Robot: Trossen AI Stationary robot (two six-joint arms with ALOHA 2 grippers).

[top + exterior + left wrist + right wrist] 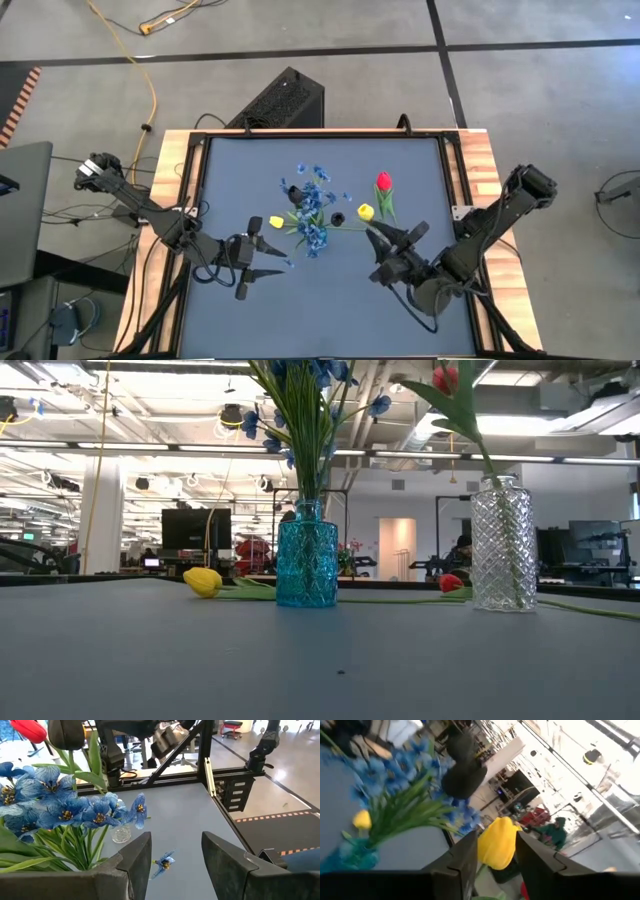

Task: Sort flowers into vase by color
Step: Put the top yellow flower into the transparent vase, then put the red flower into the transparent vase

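A blue glass vase (306,555) holds the blue sprays (310,215). To its right, a clear glass vase (500,545) holds a red tulip (383,182). One yellow tulip (276,222) lies on its side on the mat, left of the blue vase. A red bloom (451,582) lies behind the two vases. My right gripper (383,240) is up near the vases and partly open around the other yellow tulip (366,211). My left gripper (272,258) hangs open near the blue sprays, above a fallen blue blossom (163,863). Neither gripper shows in the low view. My right gripper has the yellow tulip between its two fingers, at the lower part of the bloom (492,862) where the stem begins. The fingers hide the exact spot. The bloom sticks out beyond the fingertips. The tulip is lifted clear of the table.
The dark mat has a wooden rim (480,170). A black box (285,100) and cables lie beyond the far edge. A small dark object (337,217) sits between the vases. One loose blue blossom lies on the mat. The mat's near half (320,660) is open room.
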